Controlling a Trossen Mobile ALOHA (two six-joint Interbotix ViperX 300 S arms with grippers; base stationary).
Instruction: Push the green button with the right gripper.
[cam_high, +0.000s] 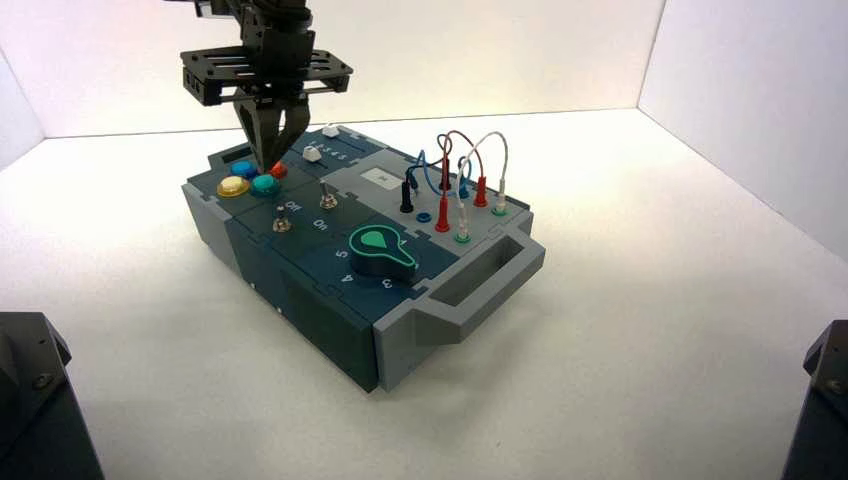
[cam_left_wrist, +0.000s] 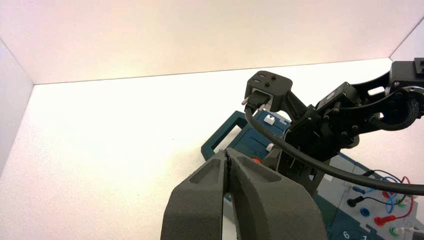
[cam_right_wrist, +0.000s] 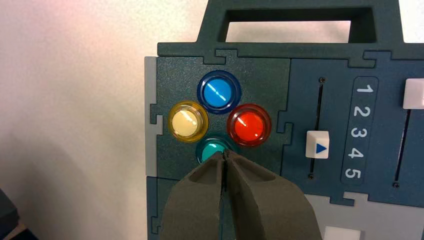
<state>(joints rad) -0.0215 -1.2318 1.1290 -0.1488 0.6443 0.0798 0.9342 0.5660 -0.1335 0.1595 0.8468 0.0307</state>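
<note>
Green button (cam_right_wrist: 214, 149) just beneath closed right gripper (cam_right_wrist: 226, 159) tip.

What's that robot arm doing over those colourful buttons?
The right gripper hangs over the cluster of four dome buttons at the box's far left corner. Its fingers are closed to a point, right at the green button, which sits between the yellow button and red button. The left gripper waits off the box, fingers closed.

4 dome btns (cam_right_wrist: 219, 120), 2 toggle switches (cam_high: 305, 207), 2 sliders (cam_high: 320, 143), 1 knob (cam_high: 380, 247)
</note>
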